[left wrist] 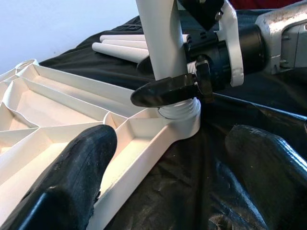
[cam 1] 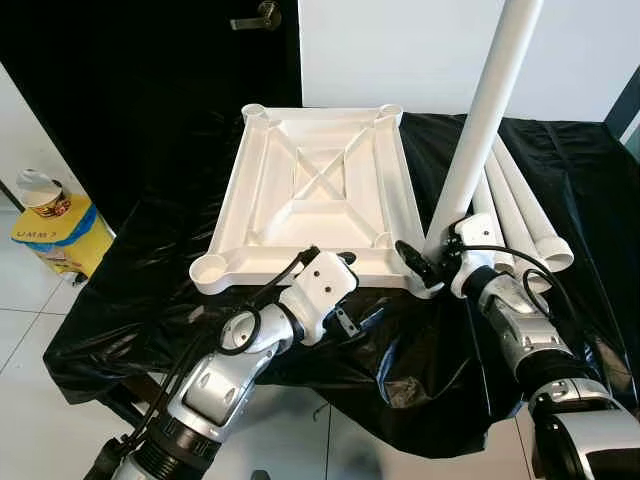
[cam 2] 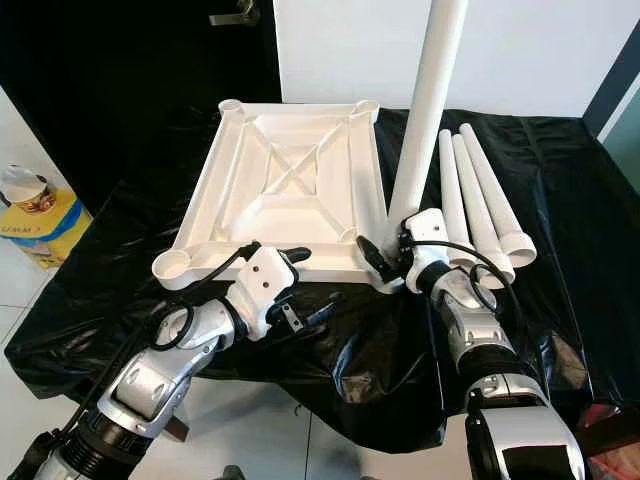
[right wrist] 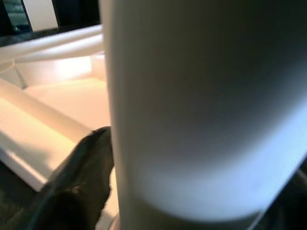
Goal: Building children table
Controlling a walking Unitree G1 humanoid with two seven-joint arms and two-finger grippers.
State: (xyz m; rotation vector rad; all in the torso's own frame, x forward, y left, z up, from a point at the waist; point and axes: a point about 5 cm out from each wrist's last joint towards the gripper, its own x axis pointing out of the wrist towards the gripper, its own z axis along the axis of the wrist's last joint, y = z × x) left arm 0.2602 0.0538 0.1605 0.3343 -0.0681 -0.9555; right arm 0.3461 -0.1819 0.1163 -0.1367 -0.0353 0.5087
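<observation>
**Mia:** How many table legs can you count?

**Ben:** Four. One white leg [cam 1: 485, 120] stands up tall. The right claw [cam 1: 428, 262] is closed around its bottom end, a black finger [left wrist: 165, 91] pressing each side. Three more spare legs [cam 2: 478, 205] lie flat in a row on the far side of that claw, side by side on the black sheet [cam 1: 150, 300].

**Mia:** And the table top?

**Ben:** One white table top [cam 1: 320, 195], lying upside down so you see its ribs and a big X in the middle. It has four round cups, one at each corner. The tall leg sits in the corner cup [left wrist: 184, 122] right under the right claw. You can see screw ridges where the leg meets the cup. I can't tell how far in it has gone.

**Mia:** What about the other claw?

**Ben:** The left claw [cam 1: 350, 325] is open. Its two fat black fingertips [left wrist: 72, 177] are spread wide with nothing between them. One tip sits over the near edge of the table top and the other over the black sheet. The leg and the right claw are straight ahead of it, close by.

**Mia:** Anything else?

**Ben:** One yellow bag [cam 1: 60, 230] with a cup [cam 1: 40, 190] on it, on the floor, well away beyond the left arm.
</observation>
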